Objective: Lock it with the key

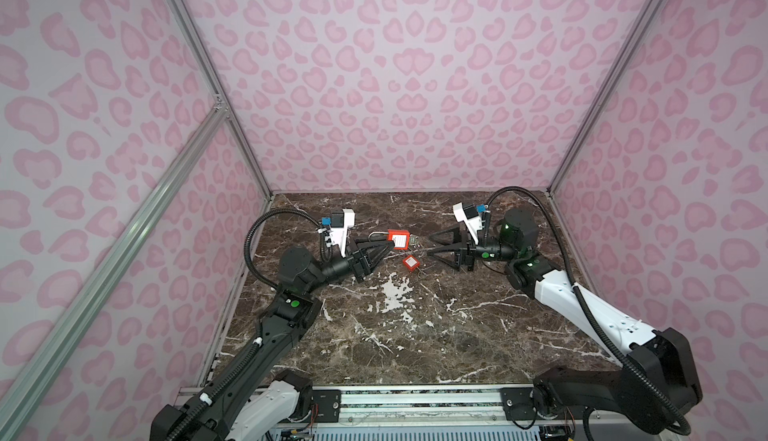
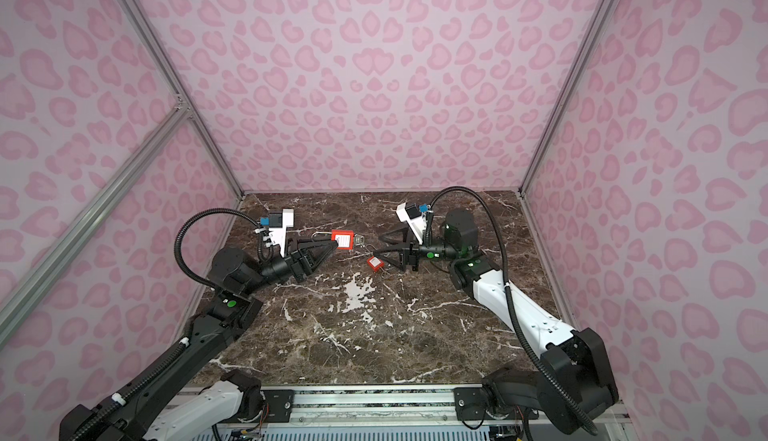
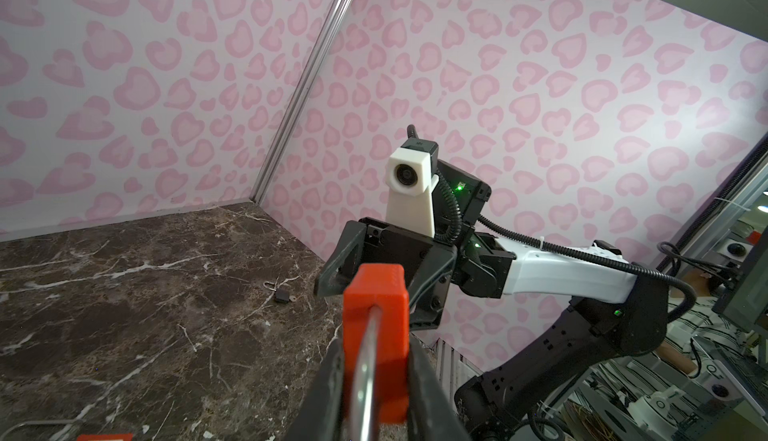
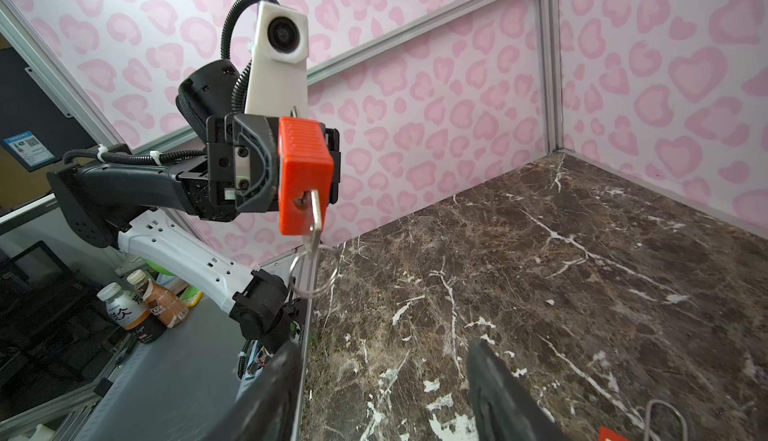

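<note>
1. While your left gripper (image 1: 388, 246) is clamping its body, the red padlock (image 1: 398, 239) is hanging raised above the marble table (image 1: 415, 335), toward the back, between your two arms.
2. The key (image 4: 316, 210) is sitting in the keyhole on the padlock's free end, and its ring (image 4: 313, 270) is dangling below.
3. Your right gripper (image 1: 429, 246) is hovering just beside the key, with its jaws standing wide and gripping nothing.
4. A second red padlock (image 1: 410, 262) is lying on the table, under the gap between your grippers.
</note>
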`<act>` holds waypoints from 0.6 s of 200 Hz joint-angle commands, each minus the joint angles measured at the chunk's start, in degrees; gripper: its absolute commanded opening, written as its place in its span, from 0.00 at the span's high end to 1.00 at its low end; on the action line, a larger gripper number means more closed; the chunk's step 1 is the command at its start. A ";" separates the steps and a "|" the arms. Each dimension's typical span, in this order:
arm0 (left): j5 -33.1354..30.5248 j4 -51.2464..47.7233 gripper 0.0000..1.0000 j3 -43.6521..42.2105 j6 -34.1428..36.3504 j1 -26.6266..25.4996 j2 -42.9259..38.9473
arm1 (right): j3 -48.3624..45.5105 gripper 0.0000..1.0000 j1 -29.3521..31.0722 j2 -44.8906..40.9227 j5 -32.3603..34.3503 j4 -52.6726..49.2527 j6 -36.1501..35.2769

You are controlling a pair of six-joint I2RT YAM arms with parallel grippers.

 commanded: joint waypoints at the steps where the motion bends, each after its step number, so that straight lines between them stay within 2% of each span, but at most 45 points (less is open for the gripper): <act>1: 0.12 2.45 0.96 0.26 0.40 0.09 0.02 | 0.90 0.35 -0.11 0.58 -1.09 3.21 2.54; 70: 0.73 2.83 0.96 0.29 0.32 0.06 0.46 | 2.60 0.36 0.27 2.89 -1.16 14.98 12.88; 120: 0.55 2.88 0.96 0.18 0.39 0.06 0.54 | 4.31 0.37 2.13 4.97 -1.06 16.25 15.03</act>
